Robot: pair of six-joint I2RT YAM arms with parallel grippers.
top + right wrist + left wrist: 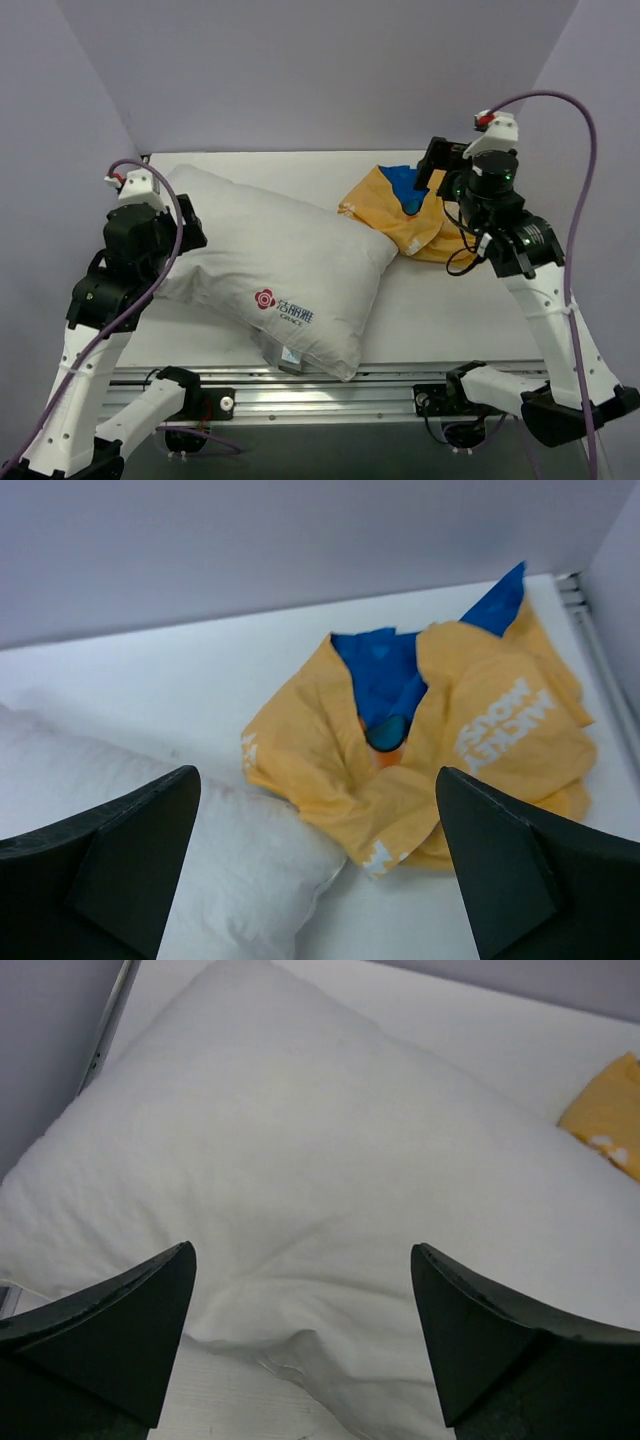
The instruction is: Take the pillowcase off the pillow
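The white pillow (275, 265) lies bare on the table, its red flower logo facing up and a tag at its near edge. The pillowcase (400, 208) lies crumpled beside the pillow's far right corner, orange-yellow side out with blue showing inside; it also shows in the right wrist view (430, 750). My left gripper (303, 1340) is open and empty over the pillow's left corner (300, 1190). My right gripper (320, 870) is open and empty, above the pillowcase and the pillow's corner (180, 850).
The white table (450, 310) is walled by grey panels at the back and sides. A metal rail (330, 385) runs along the near edge between the arm bases. A strip of orange pillowcase (610, 1120) shows in the left wrist view.
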